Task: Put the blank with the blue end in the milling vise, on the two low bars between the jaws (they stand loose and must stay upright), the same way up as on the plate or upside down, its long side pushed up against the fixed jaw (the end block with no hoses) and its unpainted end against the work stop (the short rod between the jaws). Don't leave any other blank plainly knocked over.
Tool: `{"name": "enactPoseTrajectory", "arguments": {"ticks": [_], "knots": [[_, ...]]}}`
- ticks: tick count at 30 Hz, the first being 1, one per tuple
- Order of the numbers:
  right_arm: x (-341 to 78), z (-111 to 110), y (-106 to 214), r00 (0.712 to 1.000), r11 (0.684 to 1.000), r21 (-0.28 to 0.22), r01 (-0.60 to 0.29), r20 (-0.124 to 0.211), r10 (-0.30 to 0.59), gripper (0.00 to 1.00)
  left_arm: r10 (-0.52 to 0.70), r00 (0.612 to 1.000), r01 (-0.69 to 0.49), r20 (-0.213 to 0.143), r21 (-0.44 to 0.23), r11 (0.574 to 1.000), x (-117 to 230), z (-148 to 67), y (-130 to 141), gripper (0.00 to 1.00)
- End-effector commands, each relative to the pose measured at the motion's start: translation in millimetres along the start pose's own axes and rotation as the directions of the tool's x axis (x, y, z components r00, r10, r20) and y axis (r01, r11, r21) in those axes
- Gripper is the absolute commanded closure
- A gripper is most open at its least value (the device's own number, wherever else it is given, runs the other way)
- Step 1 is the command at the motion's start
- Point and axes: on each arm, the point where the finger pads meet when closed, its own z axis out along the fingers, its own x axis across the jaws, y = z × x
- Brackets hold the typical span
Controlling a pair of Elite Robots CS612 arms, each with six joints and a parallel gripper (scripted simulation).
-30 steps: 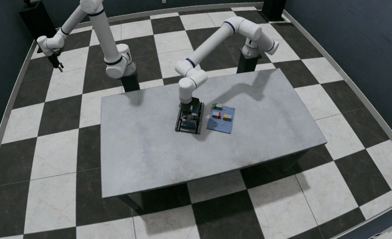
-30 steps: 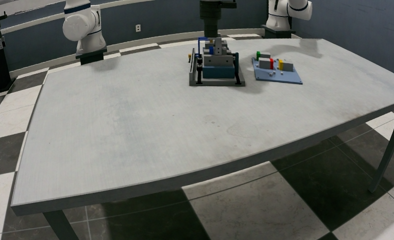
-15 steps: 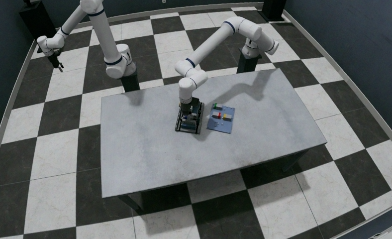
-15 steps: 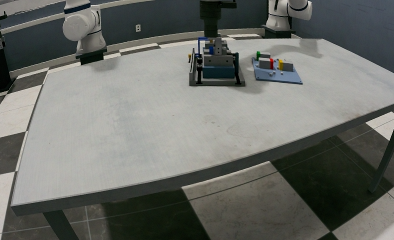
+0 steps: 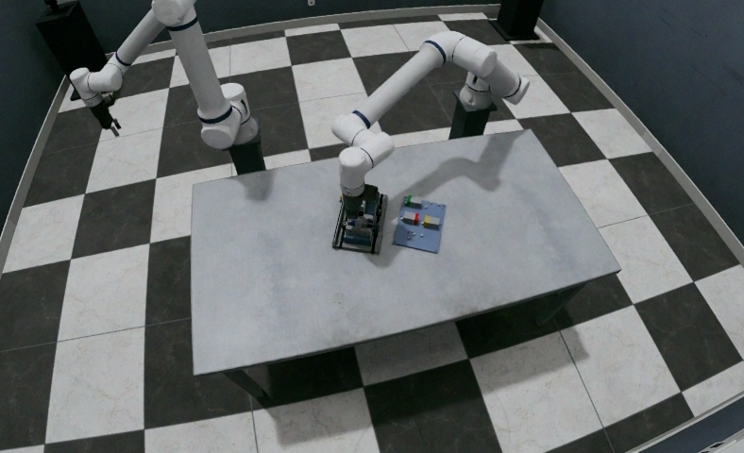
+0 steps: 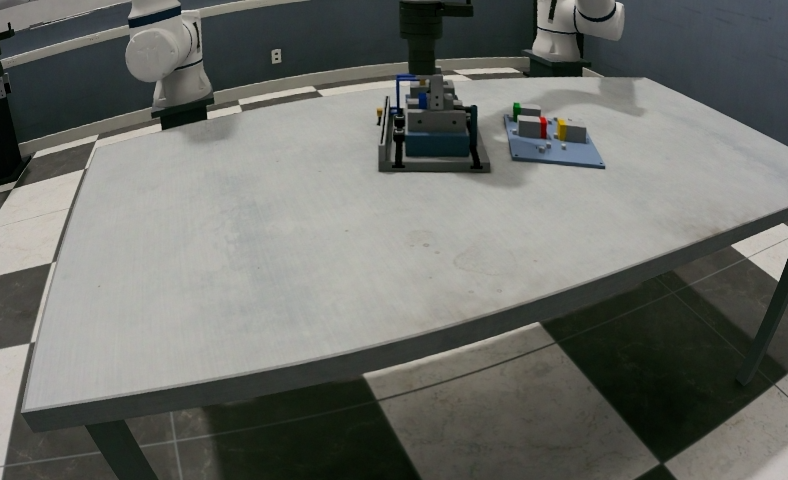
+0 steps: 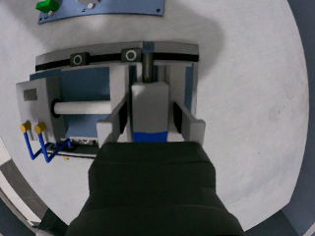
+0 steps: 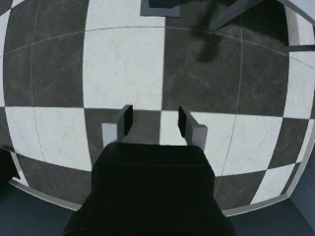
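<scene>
The blank with the blue end (image 7: 151, 108) lies flat between the jaws of the milling vise (image 7: 84, 85) (image 6: 437, 144), blue end towards my wrist. Its unpainted end is at the work stop (image 7: 148, 68); contact cannot be made out. One long side lies beside the fixed jaw (image 7: 176, 81); a fine gap there cannot be judged. The moving jaw (image 7: 118, 81) stands on the hose side. The blank hides the two low bars. My left gripper (image 7: 150, 111) is open, with a finger on each side of the blank and space beside both. My right gripper (image 8: 155, 115) (image 5: 114, 127) is open and empty, off the table.
The blue plate (image 5: 418, 243) (image 6: 556, 158) (image 7: 128, 11) lies beside the vise with the green-end blank (image 5: 415, 203) (image 6: 529, 111), red-end blank (image 5: 410, 217) (image 6: 528, 127) and yellow-end blank (image 5: 431, 222) (image 6: 574, 131), none knocked over. Blue hoses (image 7: 47, 157) rise at the vise's other end.
</scene>
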Motion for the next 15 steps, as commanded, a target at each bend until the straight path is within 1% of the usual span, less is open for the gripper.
{"name": "enactPoseTrajectory", "arguments": {"ticks": [1, 15], "knots": [[-0.2, -0.9, 0.7, 1.000, 1.000, -0.002, 0.000, 0.000, 0.000, 0.00, 0.000, 1.000, 0.000, -0.002, -0.001, 1.000, 0.5, -1.9, 0.3, 0.00], [-0.2, -0.9, 0.7, 1.000, 1.000, -0.002, 0.000, 0.000, 0.000, 0.00, 0.000, 1.000, 0.000, -0.002, -0.001, 1.000, 0.5, -3.7, 0.3, 0.00]]}}
